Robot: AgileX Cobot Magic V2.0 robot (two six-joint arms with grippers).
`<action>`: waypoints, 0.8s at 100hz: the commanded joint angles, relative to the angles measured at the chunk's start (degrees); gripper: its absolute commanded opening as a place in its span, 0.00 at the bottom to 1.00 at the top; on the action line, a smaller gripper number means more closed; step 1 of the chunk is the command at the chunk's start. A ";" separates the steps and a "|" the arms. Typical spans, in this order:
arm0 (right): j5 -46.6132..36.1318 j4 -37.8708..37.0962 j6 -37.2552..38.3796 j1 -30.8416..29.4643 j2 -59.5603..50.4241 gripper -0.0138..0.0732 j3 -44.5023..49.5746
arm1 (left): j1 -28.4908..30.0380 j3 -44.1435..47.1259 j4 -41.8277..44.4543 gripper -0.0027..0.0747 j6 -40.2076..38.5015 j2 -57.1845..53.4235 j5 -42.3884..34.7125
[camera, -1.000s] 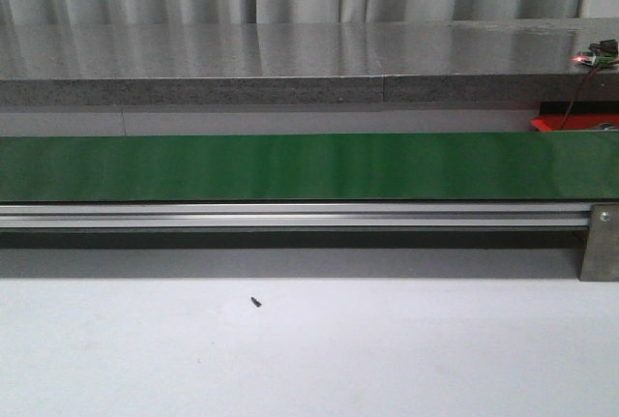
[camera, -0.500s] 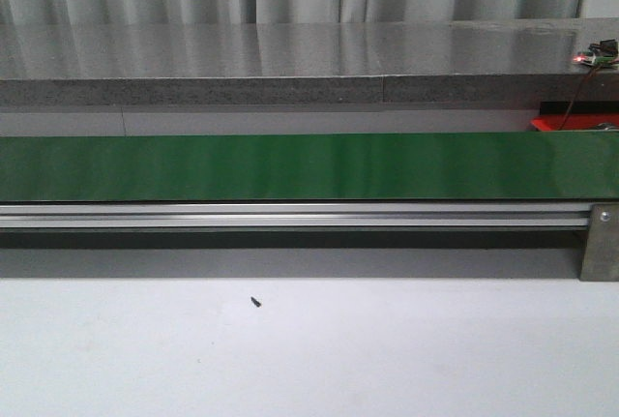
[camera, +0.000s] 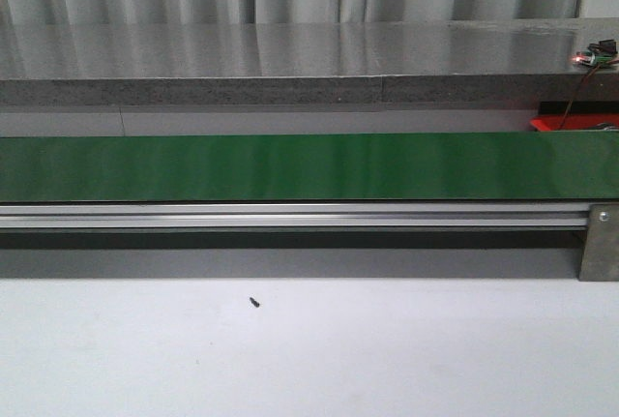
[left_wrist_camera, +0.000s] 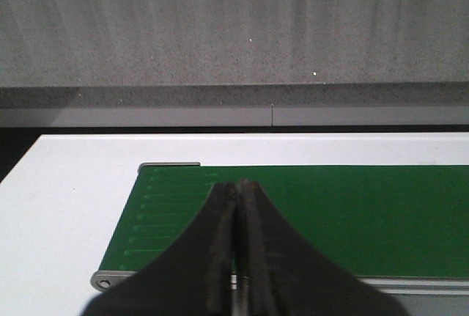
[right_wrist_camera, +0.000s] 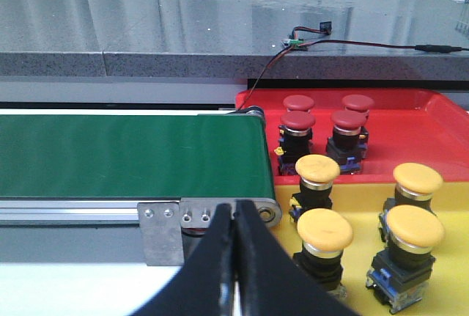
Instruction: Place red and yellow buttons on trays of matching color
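A long green conveyor belt [camera: 309,166] runs across the white worktop [camera: 309,349] from its left edge to its right edge, carried on a silver aluminium rail [camera: 290,216] with a grey metal bracket [camera: 600,243] at the right end. Nothing lies on the belt in the front view. A small black speck [camera: 255,302] sits on the bare worktop in front of the rail. Behind the belt stands a long grey speckled stone ledge [camera: 309,59], with a small circuit board showing a red light [camera: 592,55] and a thin black wire [camera: 571,103] at its right end. In the right wrist view, a red plastic tray [right_wrist_camera: 418,129] sits just past the belt's right end and holds 4 red round-capped push buttons [right_wrist_camera: 298,133], standing upright in 2 rows. Touching its near side, a yellow plastic tray [right_wrist_camera: 366,206] holds 4 yellow round-capped push buttons [right_wrist_camera: 325,239], also upright in 2 rows. All 8 buttons sit on the tray of their own colour. The black fingers of the right gripper [right_wrist_camera: 233,254] are pressed together with nothing between them, above the bracket at the belt's right end. The black fingers of the left gripper [left_wrist_camera: 238,246] are likewise pressed together and hold nothing, above the belt's left end, near the left edge of the worktop. Neither gripper shows in the front view.
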 commanded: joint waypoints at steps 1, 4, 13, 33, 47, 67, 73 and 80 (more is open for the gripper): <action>-4.97 0.30 -0.08 0.01 -1.07 0.09 -1.03 | -0.32 1.65 3.04 0.01 -3.95 -2.71 -7.50; -4.97 0.30 -0.08 0.01 -1.07 0.09 -1.03 | -0.32 2.69 4.46 0.01 -5.70 -3.81 -7.50; -4.97 0.30 -0.08 0.01 -1.07 0.09 -1.03 | -0.44 5.92 6.49 0.01 -8.32 -7.13 -8.10; -4.97 0.30 -0.08 0.01 -1.07 0.09 -1.03 | -2.70 12.92 6.49 0.01 -8.32 -14.18 -14.07; -4.97 0.30 -0.08 0.01 -1.07 0.09 -1.03 | -4.13 17.27 6.49 0.01 -8.21 -18.31 -14.07; -4.97 0.30 -0.08 0.01 -1.07 0.09 -1.03 | -4.18 23.50 6.13 0.01 -8.21 -25.08 -15.83; -4.97 0.30 -0.08 0.01 -1.07 0.09 -1.03 | -4.18 25.95 5.64 0.01 -8.21 -26.60 -18.57; -4.97 0.30 -0.08 0.01 -1.07 0.09 -1.03 | -4.18 27.00 5.07 0.01 -8.21 -28.17 -17.12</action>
